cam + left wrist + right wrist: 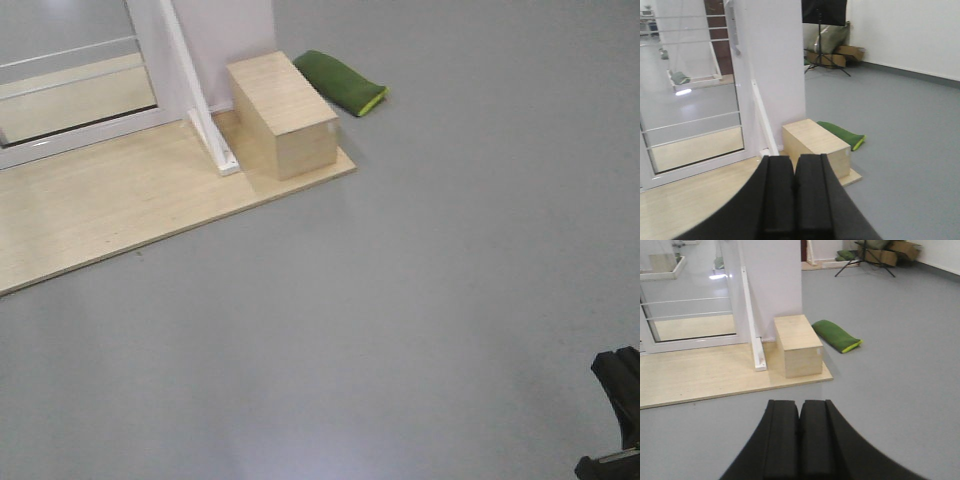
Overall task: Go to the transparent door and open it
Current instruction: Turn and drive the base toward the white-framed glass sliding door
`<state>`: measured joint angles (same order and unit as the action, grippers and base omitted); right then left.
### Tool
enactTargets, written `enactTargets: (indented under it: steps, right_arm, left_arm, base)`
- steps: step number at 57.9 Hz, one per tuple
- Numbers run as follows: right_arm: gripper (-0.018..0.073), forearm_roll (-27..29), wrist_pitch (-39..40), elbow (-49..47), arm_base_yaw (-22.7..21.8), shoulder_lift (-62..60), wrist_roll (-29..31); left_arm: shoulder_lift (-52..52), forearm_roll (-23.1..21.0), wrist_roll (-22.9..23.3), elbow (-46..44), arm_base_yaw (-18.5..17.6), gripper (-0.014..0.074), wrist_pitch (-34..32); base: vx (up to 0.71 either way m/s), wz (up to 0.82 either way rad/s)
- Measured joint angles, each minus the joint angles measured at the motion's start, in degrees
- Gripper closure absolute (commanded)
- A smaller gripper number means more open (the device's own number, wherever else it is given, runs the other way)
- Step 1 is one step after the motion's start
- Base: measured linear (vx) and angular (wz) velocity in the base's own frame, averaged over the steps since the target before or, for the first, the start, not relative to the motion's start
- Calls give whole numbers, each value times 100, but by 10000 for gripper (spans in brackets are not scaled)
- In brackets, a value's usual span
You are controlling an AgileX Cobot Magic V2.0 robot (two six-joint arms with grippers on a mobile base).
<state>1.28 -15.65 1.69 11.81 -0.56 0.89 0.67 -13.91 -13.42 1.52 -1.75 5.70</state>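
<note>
A grey floor point(430, 300) fills the room and runs from the cameras to a far white wall. Nearest to us, the left claw point(795, 167) is clenched, its two black pads pressed flat together with nothing between them. The right claw point(800, 410) is clenched the same way and holds nothing. Both point roughly towards the wooden box point(797, 345), which sits well ahead of them on the right end of a low plywood platform point(120, 210).

Just left of the box, a thin white post point(752, 320) rises from the platform. Just behind the box to the right, a green cushion point(340, 82) lies on the floor. Directly behind the box stands a white pillar point(775, 65).

Left of the box, past the post and pillar, we find the transparent door point(695, 100). It stands upright with its long axis vertical and its glass face turned towards us, and thin white bars cross it level. A grey pull handle point(732, 32) shows, blurred, high on the door edge nearest the box. The door lies ahead and to the left of both claws, well apart from them.

Far beyond the box, a tripod stand point(824, 35) carrying a black panel and some cardboard boxes point(847, 51) sit by the wall.
</note>
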Motion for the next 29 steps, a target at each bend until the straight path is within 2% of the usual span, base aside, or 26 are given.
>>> enactTargets:
  steps: [29]
  right_arm:
    - [564,0,0,0,0,0,0]
  left_arm:
    - [0,0,0,0,-101,602,0]
  base:
    - [52,64]
